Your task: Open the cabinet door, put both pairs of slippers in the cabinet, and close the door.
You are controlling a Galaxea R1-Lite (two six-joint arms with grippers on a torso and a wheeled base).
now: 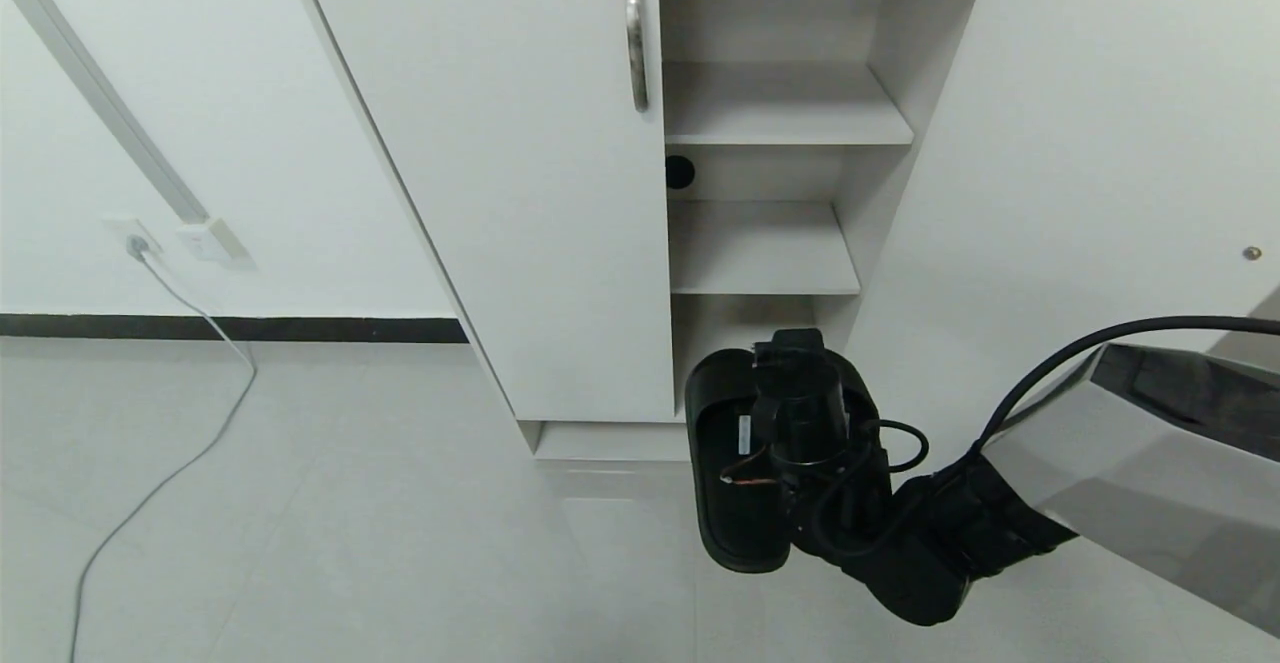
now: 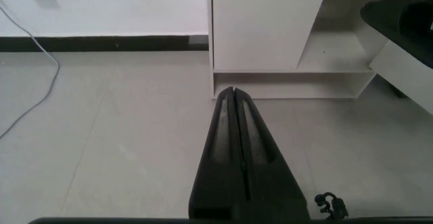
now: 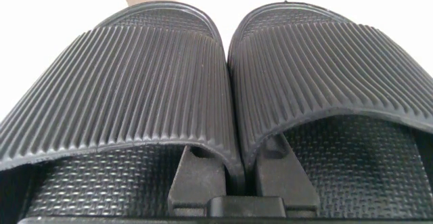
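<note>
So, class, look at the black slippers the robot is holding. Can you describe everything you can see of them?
The black slippers are a pair of slides in a rubbery-looking material, with ribbed straps and finely textured footbeds. They lie side by side with their inner edges pressed together, held by the right tool. Its fingers reach under the straps and pinch those edges. The pair points toe-first at the lowest compartment of the open cabinet.

You see the black slippers [image 3: 155,82] side by side, ribbed straps touching, toes toward the lowest bay of the white cabinet [image 1: 780,103]. Its right door [image 1: 1080,143] stands swung open.
</note>
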